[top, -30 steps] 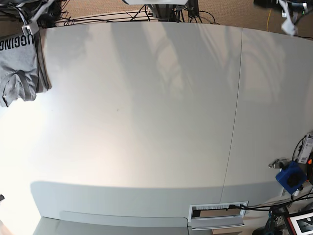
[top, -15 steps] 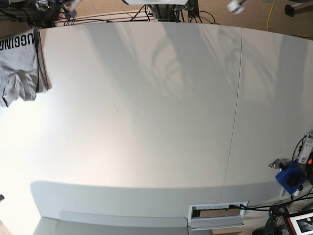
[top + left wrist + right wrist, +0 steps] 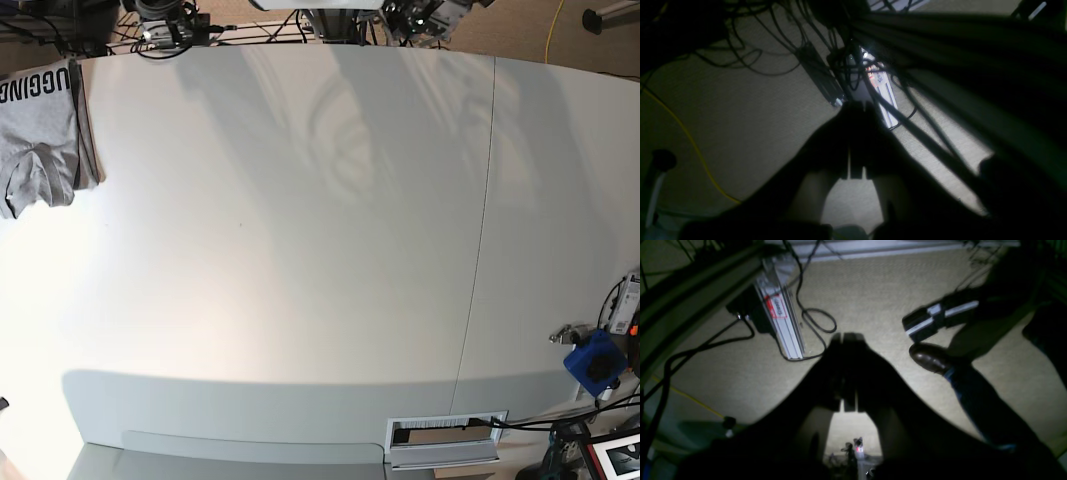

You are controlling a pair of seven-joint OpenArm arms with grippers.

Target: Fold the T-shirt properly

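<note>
The T-shirt (image 3: 40, 130) is lying folded at the far left corner of the surface (image 3: 320, 250); left tool (image 3: 857, 106) and right tool (image 3: 845, 338) are hanging over the carpet, both pinched together, gripping nothing

The T-shirt (image 3: 40, 130) is heather grey and lies folded into a compact bundle at the far left corner of the table (image 3: 300, 250), partly cut off by the picture's left edge. Black block letters show along its top fold, and a sleeve flap hangs lowest.
</note>
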